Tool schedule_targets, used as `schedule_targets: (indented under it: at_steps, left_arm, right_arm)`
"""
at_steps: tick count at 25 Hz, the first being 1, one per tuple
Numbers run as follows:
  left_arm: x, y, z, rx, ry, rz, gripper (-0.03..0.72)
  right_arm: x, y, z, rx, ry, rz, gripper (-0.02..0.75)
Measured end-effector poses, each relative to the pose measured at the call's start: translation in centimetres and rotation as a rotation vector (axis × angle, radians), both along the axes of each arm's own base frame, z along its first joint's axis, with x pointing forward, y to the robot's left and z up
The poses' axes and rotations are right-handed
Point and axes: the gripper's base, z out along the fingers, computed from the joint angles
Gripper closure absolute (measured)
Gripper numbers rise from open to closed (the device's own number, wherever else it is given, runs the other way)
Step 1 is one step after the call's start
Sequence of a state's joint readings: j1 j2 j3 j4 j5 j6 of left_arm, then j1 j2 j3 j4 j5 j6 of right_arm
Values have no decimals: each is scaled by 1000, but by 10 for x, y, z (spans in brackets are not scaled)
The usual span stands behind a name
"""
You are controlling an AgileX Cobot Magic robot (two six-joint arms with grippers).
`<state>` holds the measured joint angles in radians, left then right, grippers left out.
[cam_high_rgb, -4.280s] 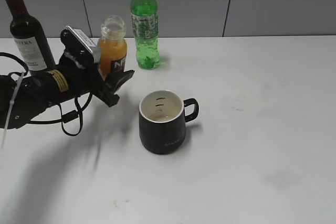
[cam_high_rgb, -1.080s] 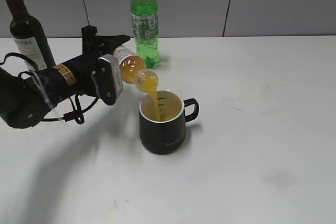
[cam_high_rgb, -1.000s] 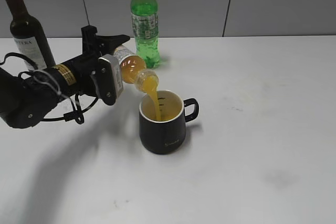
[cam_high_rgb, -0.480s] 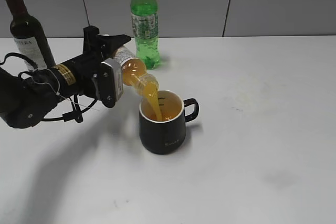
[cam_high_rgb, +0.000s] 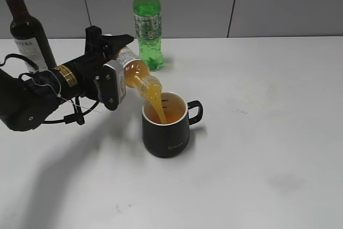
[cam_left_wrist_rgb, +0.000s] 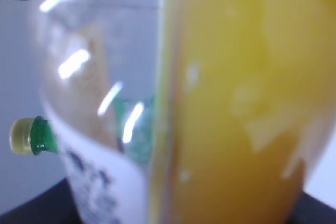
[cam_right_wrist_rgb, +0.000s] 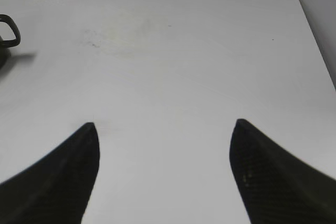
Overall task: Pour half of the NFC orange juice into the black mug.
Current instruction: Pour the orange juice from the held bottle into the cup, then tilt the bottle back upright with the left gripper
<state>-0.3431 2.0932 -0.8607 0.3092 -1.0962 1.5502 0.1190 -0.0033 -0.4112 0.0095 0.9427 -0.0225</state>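
Observation:
My left gripper (cam_high_rgb: pixel 119 52) is shut on the NFC orange juice bottle (cam_high_rgb: pixel 136 73). The bottle is tipped mouth-down to the right, above the black mug (cam_high_rgb: pixel 165 128). A stream of orange juice runs from its neck into the mug, which holds orange liquid. The mug stands upright mid-table with its handle to the right. The left wrist view is filled by the blurred bottle (cam_left_wrist_rgb: pixel 231 103), orange on the right and clear on the left. My right gripper (cam_right_wrist_rgb: pixel 164 127) is open and empty over bare table; the mug's handle (cam_right_wrist_rgb: pixel 10 29) shows at the left edge of that view.
A dark wine bottle (cam_high_rgb: pixel 27 30) stands at the back left behind my left arm. A taller green soda bottle (cam_high_rgb: pixel 147 25) stands at the back, just behind the tipped juice bottle. The white table (cam_high_rgb: pixel 257 132) stretches to the right.
The juice bottle was upright beside the gripper several seconds ago. Now it is held tipped over the mug. Over the last second the pour continues and the mug's level has risen.

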Motion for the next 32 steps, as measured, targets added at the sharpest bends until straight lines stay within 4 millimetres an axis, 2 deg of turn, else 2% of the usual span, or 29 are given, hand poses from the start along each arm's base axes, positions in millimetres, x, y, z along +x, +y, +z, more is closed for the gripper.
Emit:
schedule_targets:
  at_steps: [32]
  left_arm:
    - [0,0,1,32,-32,-4,220]
  right_arm:
    - [0,0,0,0,0,0,150]
